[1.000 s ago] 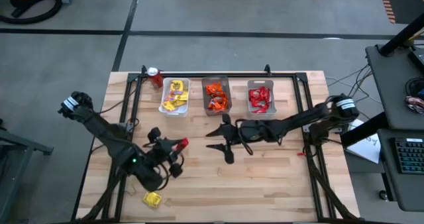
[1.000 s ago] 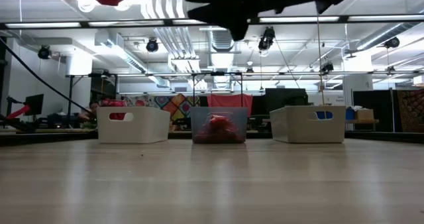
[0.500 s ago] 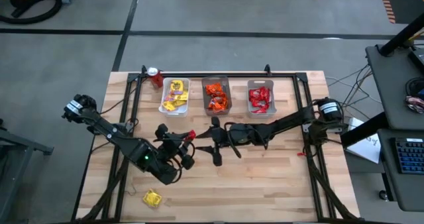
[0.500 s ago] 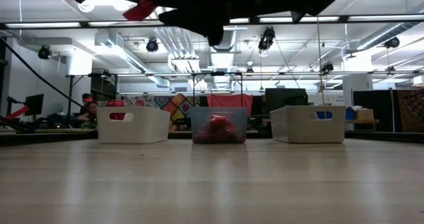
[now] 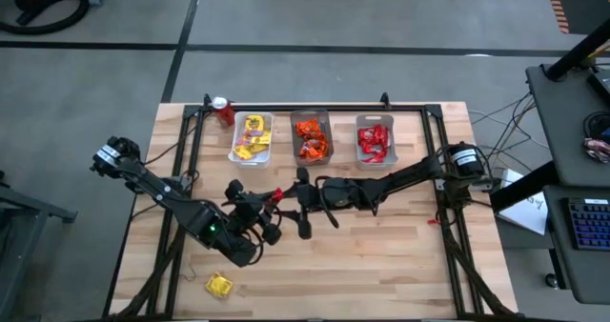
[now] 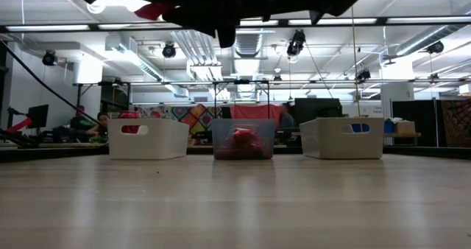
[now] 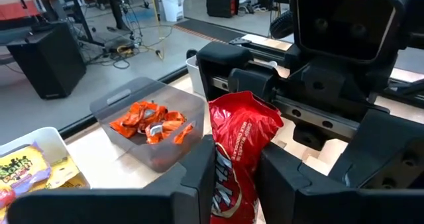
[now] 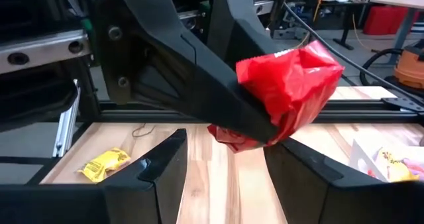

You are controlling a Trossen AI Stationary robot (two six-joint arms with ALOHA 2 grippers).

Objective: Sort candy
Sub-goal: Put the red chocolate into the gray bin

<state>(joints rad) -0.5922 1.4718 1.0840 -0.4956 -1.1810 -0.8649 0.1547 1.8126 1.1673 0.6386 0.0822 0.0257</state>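
Observation:
My left gripper [image 5: 270, 200] hangs above the table's middle, shut on a red candy packet [image 5: 277, 194]. My right gripper [image 5: 301, 204] faces it from the right, open, its two fingers standing either side of the packet's free end [image 8: 291, 78] without touching it. Three bins stand in a row at the far edge. They hold yellow candy [image 5: 252, 137], orange candy [image 5: 311, 139] and red candy [image 5: 375, 141]. One yellow candy [image 5: 219, 285] lies on the table near the front left. My left gripper pinches the red packet between its two fingers at the packet's near part [image 7: 233, 177]. The fingers come almost level from the table's left. The crumpled free end [image 7: 248, 118] sticks out past the fingertips, and the packet hangs clear of the table.
A red soda can [image 5: 223, 110] stands at the far left beside the yellow bin. A black frame [image 5: 315, 106] runs along the far edge and down both sides. Bare wood lies in front of both grippers, toward the near edge.
My left gripper has carried the red packet toward the table's right and a little toward the far edge, still clear of the table. My right gripper has moved toward the table's left, up to the packet, and has stayed open.

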